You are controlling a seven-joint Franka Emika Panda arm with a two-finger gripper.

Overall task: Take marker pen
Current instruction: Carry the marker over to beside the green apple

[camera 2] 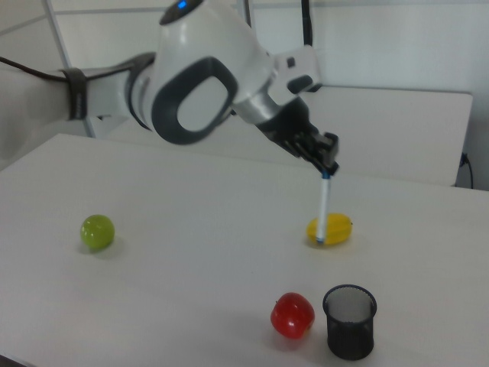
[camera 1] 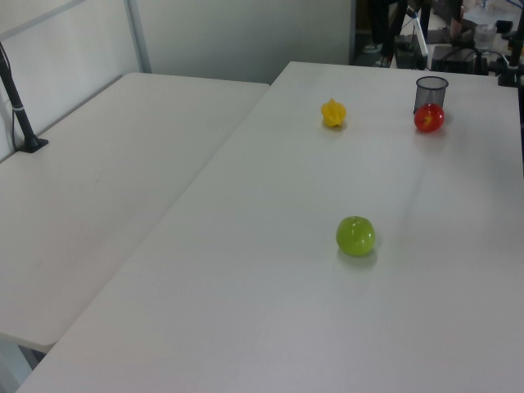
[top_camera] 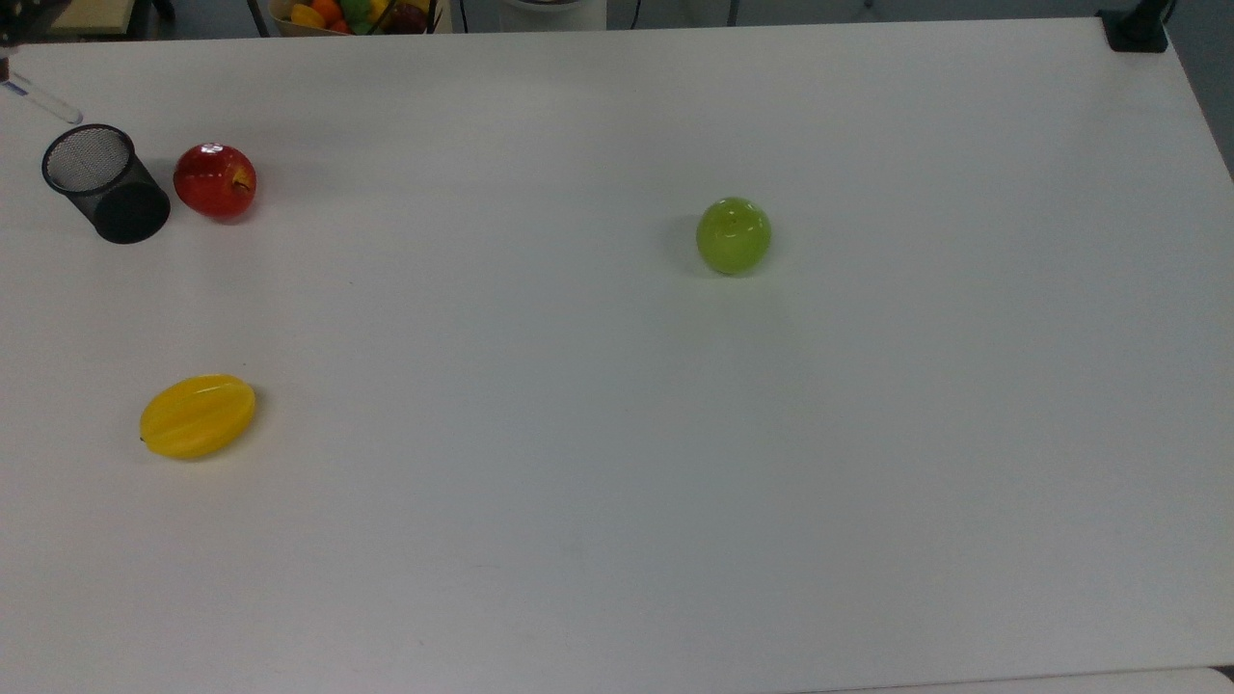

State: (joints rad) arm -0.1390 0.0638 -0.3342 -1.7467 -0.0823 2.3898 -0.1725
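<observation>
In the right view my gripper (camera 2: 328,167) is shut on the blue-capped top end of the marker pen (camera 2: 323,208). The slim white pen hangs straight down in the air, well above the black mesh cup (camera 2: 349,321) and in front of the yellow fruit (camera 2: 335,228). The pen's lower end (top_camera: 40,102) shows slanting at the top view's upper left corner, just beyond the cup (top_camera: 101,183). In the left view the pen (camera 1: 420,42) is a pale stick above the cup (camera 1: 431,92).
A red apple (top_camera: 215,180) sits close beside the cup. The yellow fruit (top_camera: 198,415) lies toward the top view's lower left and a green apple (top_camera: 734,235) near the table's middle. A basket of fruit (top_camera: 357,13) stands behind the table's far edge.
</observation>
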